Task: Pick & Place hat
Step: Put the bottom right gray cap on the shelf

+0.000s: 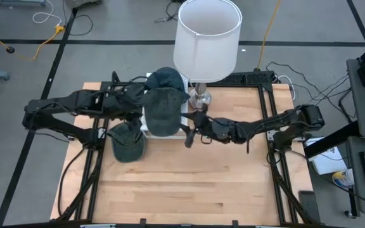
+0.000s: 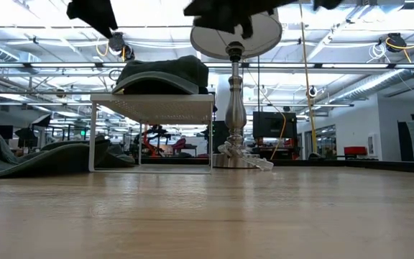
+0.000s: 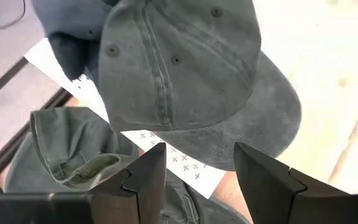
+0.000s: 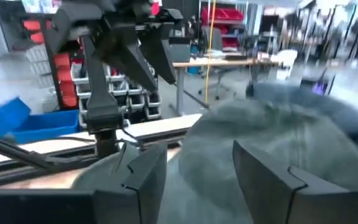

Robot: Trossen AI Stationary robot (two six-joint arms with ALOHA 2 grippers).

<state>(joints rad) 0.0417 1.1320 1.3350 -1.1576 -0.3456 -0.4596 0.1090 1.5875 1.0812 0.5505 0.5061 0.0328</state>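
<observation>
Currently my left gripper [image 3: 194, 177] hovers above hat [image 1: 163, 109] on white rack [image 1: 146, 121], jaws apart and empty, lined up for grab. Right gripper [image 4: 197, 180] near rack edge, also apart (nothing held). Spare hat [image 1: 127, 140] on table [image 1: 189, 183].
</observation>
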